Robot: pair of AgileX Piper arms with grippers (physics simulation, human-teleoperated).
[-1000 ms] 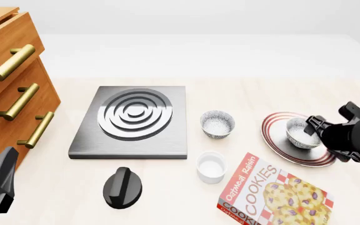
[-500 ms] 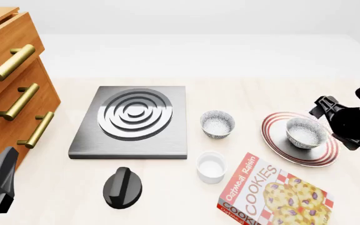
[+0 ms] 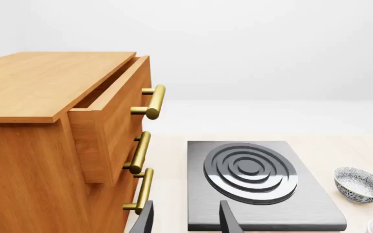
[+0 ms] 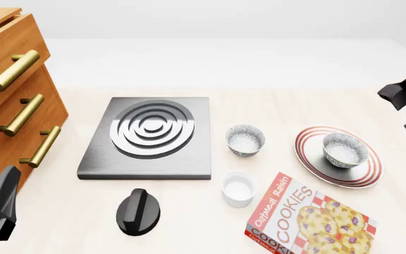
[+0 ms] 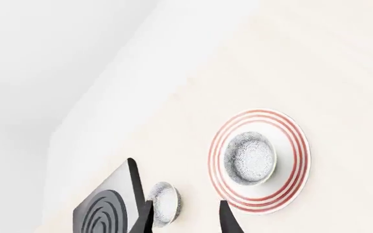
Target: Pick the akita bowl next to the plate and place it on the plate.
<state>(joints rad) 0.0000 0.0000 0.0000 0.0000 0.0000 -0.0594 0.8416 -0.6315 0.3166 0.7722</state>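
Note:
One speckled akita bowl (image 4: 344, 150) sits upright on the red-striped plate (image 4: 308, 153), a little right of its centre. The right wrist view shows the same akita bowl (image 5: 250, 158) inside the plate's rim (image 5: 296, 167). An identical bowl (image 4: 245, 139) stands on the table to the plate's left, also seen as the bowl (image 5: 163, 203) and the bowl (image 3: 360, 184). My right gripper (image 4: 399, 94) hangs open and empty, above and behind the plate at the right edge. My left gripper (image 4: 4, 185) is low at the near left, open and empty in the left wrist view (image 3: 185, 221).
A grey stove plate (image 4: 150, 135) lies mid-table. A wooden drawer cabinet (image 4: 12, 106) with brass handles stands at the left. Near the front are a black knob (image 4: 138, 211), a white ramekin (image 4: 238, 188) and a cookie box (image 4: 308, 219).
My right gripper has let go of the bowl on the plate and drawn up and away to the right. The bowl stays on the plate. The left arm has not moved.

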